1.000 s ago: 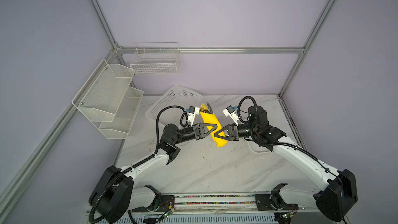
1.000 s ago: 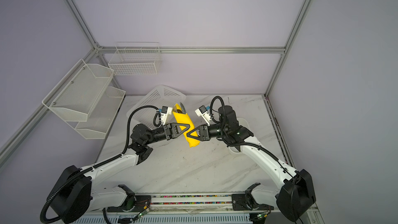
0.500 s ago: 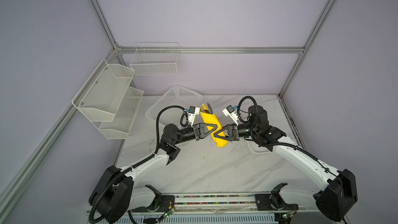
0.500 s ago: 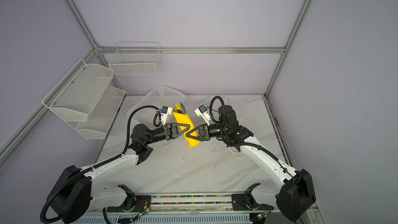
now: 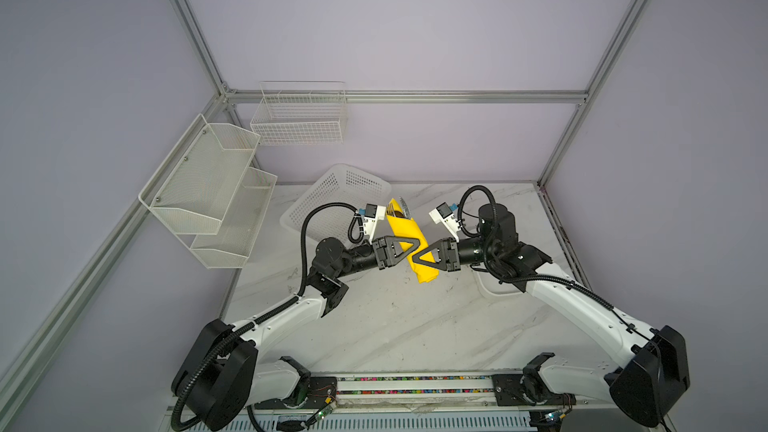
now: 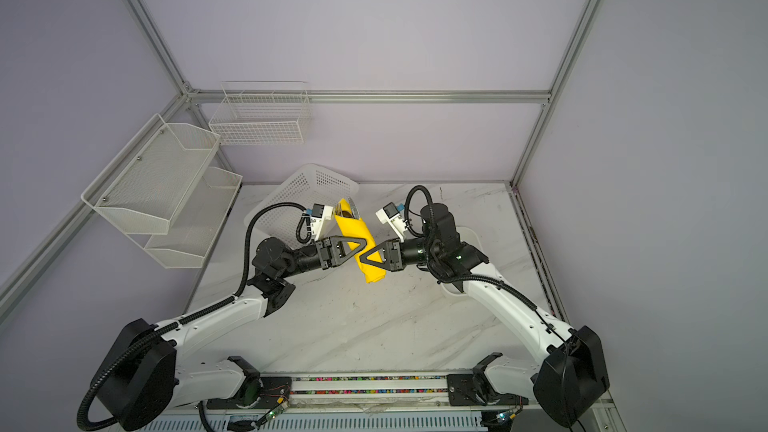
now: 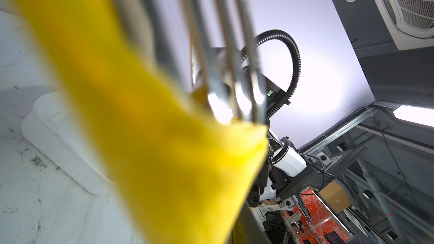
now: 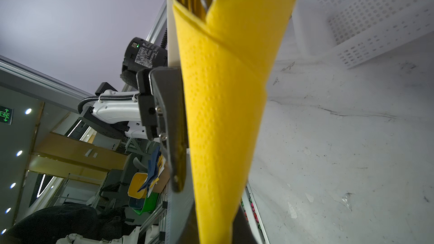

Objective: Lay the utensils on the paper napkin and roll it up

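Napkin roll point(image 5: 408, 227), utensils point(image 5: 402, 206) poking out its top, is up off the table point(image 5: 395, 326) with the right gripper point(image 5: 419, 262) pinching its lower part and the left gripper point(image 5: 412, 243) alongside (can't tell if clamping); flimsy paper over slippery metal, so I'd squeeze mid-roll, gently.

Left tool point(image 5: 412, 245) reaches toward 3 o'clock, right tool point(image 5: 417, 260) toward 9 o'clock, tips nearly meeting; right clamps the paper napkin point(image 5: 405, 226).

A robotics lab cell: aluminium frame point(image 5: 403, 96), plain lilac walls point(image 5: 395, 27) (ceiling air vent point(image 7: 411, 1) beyond).
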Controlling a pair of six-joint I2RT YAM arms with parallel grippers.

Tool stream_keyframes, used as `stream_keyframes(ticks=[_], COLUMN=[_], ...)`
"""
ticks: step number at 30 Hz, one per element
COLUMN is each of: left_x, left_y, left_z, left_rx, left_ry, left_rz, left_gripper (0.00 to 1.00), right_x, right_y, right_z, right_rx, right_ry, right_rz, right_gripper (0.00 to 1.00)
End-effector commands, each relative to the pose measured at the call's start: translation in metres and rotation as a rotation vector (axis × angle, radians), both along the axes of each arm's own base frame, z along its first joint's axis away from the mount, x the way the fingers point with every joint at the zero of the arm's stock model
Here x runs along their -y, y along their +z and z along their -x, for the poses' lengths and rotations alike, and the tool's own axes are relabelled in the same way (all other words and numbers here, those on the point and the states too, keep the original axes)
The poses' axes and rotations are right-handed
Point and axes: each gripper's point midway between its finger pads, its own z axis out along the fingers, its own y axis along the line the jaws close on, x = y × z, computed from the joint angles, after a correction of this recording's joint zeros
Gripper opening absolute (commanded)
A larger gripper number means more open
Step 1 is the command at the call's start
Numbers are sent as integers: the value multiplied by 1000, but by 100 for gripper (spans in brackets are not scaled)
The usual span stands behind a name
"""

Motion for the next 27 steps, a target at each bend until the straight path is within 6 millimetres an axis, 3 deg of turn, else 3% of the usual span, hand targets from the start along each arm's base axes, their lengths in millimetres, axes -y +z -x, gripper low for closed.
stream_keyframes(ticks=[1,4,11,16,21,27], left_x=[-7,-10,-24,-61,-115,-164], left_y=[39,29,7,-18,-41,-68], left_z=[-4,-9,-15,-27,-46,-90], left_rx=[102,80,68,44,25,-37], left_ry=[53,85,194,369,571,686], left_rz=[36,11,-110,-307,-572,-802], left_gripper=[35,52,66,71,76,81], right_x=[2,4,11,19,22,23], right_y=[26,22,4,-10,-16,-21], right_z=[-4,-10,-33,-53,-66,-71], right_rx=[89,92,83,75,69,70], right_ry=[-46,-90,-241,-360,-426,-440], right_rz=[-37,-21,53,113,146,174], right_gripper=[7,6,5,5,5,5])
